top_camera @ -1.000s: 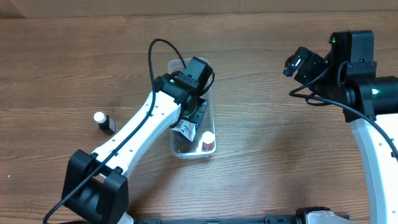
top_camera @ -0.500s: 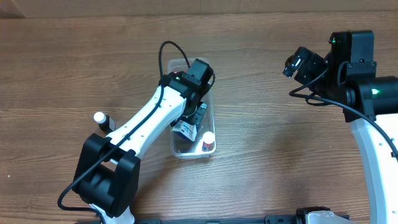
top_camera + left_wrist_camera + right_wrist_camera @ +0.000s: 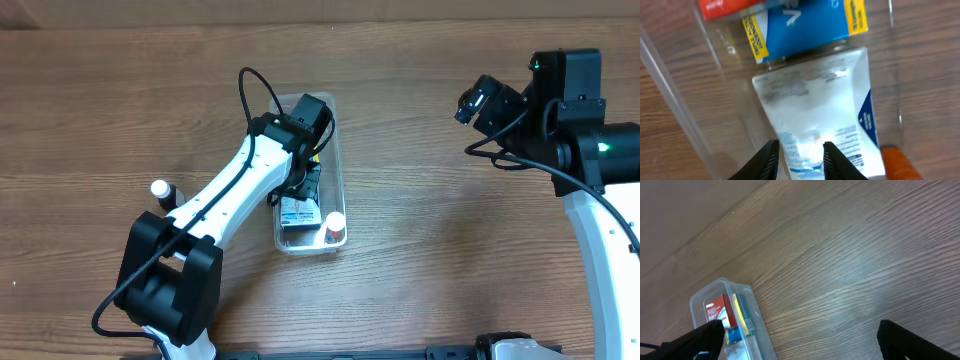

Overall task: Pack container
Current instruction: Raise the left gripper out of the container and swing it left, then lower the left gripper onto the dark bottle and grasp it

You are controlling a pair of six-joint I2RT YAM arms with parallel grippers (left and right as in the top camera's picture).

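The clear container (image 3: pixel 339 150) stands mid-table. It holds a blue and yellow box (image 3: pixel 800 20), a white box with blue print (image 3: pixel 815 100) and a white-capped bottle (image 3: pixel 334 226). My left gripper (image 3: pixel 304 186) hangs inside the container above the white box. In the left wrist view its fingers (image 3: pixel 800 160) stand a little apart over the white box's near end, not clamped on it. The container wall (image 3: pixel 670 65) runs along the left. My right gripper (image 3: pixel 478 100) is high at the far right, wide open and empty (image 3: pixel 800 342). The container's far end (image 3: pixel 725 305) shows in the right wrist view.
A small dark bottle with a white cap (image 3: pixel 166 194) stands on the wooden table left of the container, beside my left arm. My left arm's cable loops over the container's far end (image 3: pixel 250 85).
My left gripper has moved lower into the container. The white box now lies flat in the near part. The right arm has not moved.
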